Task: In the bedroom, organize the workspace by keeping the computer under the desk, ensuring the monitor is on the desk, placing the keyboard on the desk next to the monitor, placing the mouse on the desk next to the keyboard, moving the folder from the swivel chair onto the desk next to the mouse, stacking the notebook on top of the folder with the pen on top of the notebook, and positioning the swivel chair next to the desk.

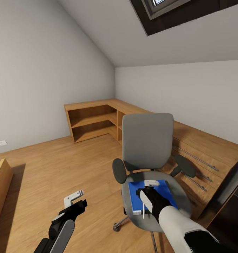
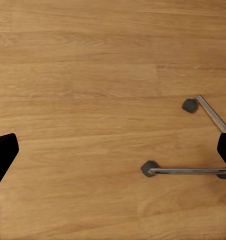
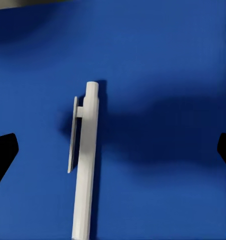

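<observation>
Blue folder point(image 1: 152, 196) is lying on the swivel chair point(image 1: 147, 140) seat at five o'clock, white pen point(image 3: 86, 160) resting atop; right gripper point(image 1: 149, 191) is hovering spread-fingered above, needing to descend and pinch it.

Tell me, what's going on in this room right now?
A two-armed robot is working at the swivel chair. Its right tool hangs open above the blue folder lying on the seat, where a white pen rests on the cover. Its left tool is open and empty over the wooden floor, near the chair's chrome base.
</observation>
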Robot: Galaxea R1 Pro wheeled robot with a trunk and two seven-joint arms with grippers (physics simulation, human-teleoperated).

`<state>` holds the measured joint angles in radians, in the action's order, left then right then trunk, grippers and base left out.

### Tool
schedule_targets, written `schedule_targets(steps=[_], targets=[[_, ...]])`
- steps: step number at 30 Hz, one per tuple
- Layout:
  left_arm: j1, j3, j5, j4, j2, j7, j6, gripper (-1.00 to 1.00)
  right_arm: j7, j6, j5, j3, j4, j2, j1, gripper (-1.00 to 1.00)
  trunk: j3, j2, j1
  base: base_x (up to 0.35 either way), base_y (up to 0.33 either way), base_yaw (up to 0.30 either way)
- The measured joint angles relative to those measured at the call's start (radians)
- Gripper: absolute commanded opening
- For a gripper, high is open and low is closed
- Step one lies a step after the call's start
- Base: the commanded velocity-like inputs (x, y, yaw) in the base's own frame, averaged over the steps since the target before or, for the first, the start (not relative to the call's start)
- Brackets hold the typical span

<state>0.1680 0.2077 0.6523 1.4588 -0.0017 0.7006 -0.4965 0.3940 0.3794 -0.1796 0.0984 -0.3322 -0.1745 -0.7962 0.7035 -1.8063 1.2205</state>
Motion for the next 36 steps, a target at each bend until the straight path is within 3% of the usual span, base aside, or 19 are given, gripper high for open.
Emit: schedule_targets(steps=[27, 33, 36], targets=[[0.0, 0.0, 0.0, 0.0, 0.0, 0.0, 0.0, 1.0, 0.009, 0.0, 0.0, 0.002, 0.002, 0.0, 0.0, 1.0, 0.0, 0.0, 0.0, 0.0, 0.0, 0.0], [0.0, 0.0, 0.0, 0.0, 0.0, 0.0, 0.0, 1.0, 0.009, 0.0, 0.0, 0.002, 0.002, 0.0, 0.0, 1.0, 0.019, -0.042, 0.023, 0.0, 0.0, 0.0], [0.0, 0.0, 0.0, 0.0, 0.0, 0.0, 0.0, 1.0, 0.009, -0.001, 0.0, 0.002, 0.002, 0.0, 0.0, 1.0, 0.019, -0.042, 0.023, 0.0, 0.0, 0.0]])
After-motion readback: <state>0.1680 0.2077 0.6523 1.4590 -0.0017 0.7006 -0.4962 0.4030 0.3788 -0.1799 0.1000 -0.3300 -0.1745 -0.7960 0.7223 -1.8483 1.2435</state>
